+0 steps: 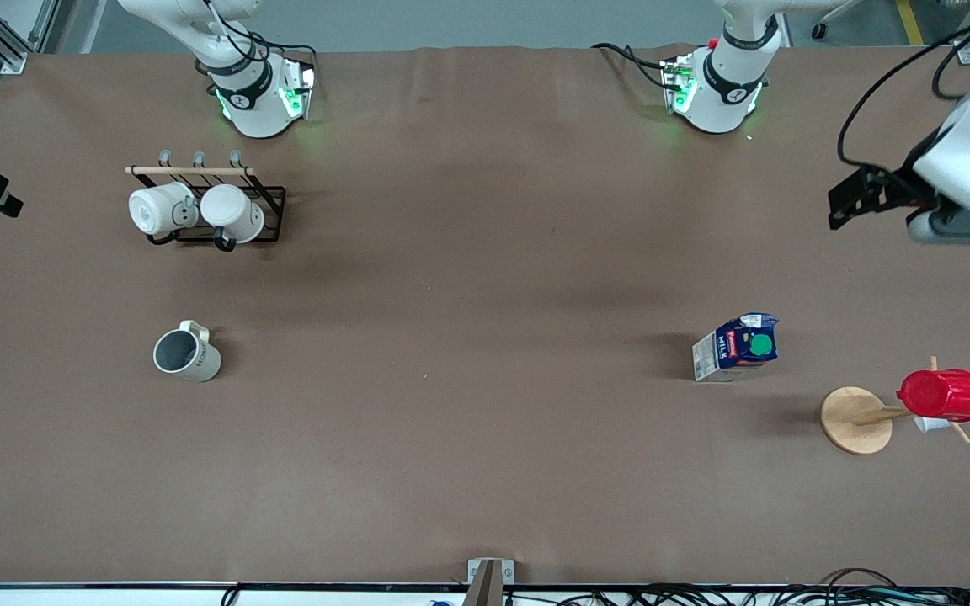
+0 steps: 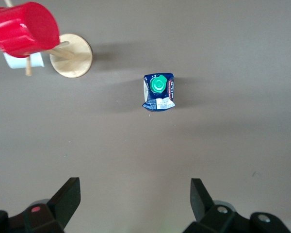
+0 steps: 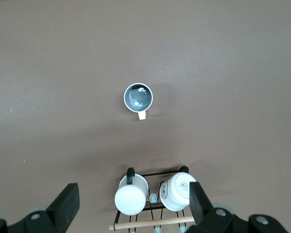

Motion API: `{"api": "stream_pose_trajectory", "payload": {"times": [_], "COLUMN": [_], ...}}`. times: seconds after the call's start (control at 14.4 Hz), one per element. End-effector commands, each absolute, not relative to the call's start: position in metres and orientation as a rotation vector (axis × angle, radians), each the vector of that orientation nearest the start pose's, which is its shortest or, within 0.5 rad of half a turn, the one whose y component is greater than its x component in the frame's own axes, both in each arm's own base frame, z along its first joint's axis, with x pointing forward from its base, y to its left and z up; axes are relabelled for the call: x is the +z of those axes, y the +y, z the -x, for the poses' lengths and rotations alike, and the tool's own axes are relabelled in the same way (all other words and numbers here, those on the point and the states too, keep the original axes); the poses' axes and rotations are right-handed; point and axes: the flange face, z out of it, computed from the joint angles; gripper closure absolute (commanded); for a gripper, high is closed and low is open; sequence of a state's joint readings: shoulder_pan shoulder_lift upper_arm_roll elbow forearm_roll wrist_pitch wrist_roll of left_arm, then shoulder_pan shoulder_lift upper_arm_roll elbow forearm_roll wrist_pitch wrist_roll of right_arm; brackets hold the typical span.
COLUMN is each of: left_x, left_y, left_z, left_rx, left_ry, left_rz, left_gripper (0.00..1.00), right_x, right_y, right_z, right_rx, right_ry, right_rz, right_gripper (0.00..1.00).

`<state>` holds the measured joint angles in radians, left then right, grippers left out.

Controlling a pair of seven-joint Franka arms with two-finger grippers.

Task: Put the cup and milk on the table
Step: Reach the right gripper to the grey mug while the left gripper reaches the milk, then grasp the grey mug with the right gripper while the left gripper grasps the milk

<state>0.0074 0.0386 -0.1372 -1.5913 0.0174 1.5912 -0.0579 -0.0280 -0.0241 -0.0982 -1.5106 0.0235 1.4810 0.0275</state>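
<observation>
We are seeing the milk [image 1: 736,347] standing upright on the counter [image 1: 468,278], below the left pincer [image 2: 136,201], fingers apart. The cup [image 1: 187,354] is sitting upright beneath the right pincer [image 3: 131,204], also spread.

"MILK" on the milk [image 1: 736,347] carton

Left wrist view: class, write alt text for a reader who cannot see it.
A milk carton stands upright on the brown table, apart from the open left gripper above. Beside it, a wooden peg stand holds a red cup.
</observation>
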Motion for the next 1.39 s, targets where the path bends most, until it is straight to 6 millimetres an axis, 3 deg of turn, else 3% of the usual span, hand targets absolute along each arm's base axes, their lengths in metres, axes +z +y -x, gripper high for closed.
{"api": "stream_pose_trajectory", "payload": {"times": [0.0, 0.21, 0.35, 0.76, 1.04, 1.32], "left_x": [0.554, 0.505, 0.476, 0.407, 0.376, 0.356], "left_y": [-0.07, -0.069, -0.07, -0.072, -0.082, -0.085], "left_z": [-0.588, -0.598, -0.6, -0.616, -0.62, -0.616], "left_rx": [0.05, 0.019, 0.039, -0.006, -0.003, -0.007], "left_ry": [0.109, 0.095, 0.099, 0.098, 0.046, 0.034], "left_rz": [3.13, 3.138, 3.14, 3.156, 3.166, 3.168], "left_gripper": [0.0, 0.0, 0.0, 0.0, 0.0, 0.07], "right_x": [0.614, 0.544, 0.494, 0.338, 0.282, 0.256], "right_y": [-0.075, -0.087, -0.098, -0.103, -0.089, -0.081], "right_z": [-0.55, -0.587, -0.602, -0.613, -0.61, -0.607], "right_rx": [0.11, 0.107, 0.095, -0.015, -0.045, -0.101], "right_ry": [0.212, 0.129, 0.061, -0.003, -0.052, -0.086], "right_rz": [3.11, 3.121, 3.127, 3.159, 3.167, 3.178], "right_gripper": [0.0, 0.0, 0.0, 0.0, 0.0, 0.0]}}
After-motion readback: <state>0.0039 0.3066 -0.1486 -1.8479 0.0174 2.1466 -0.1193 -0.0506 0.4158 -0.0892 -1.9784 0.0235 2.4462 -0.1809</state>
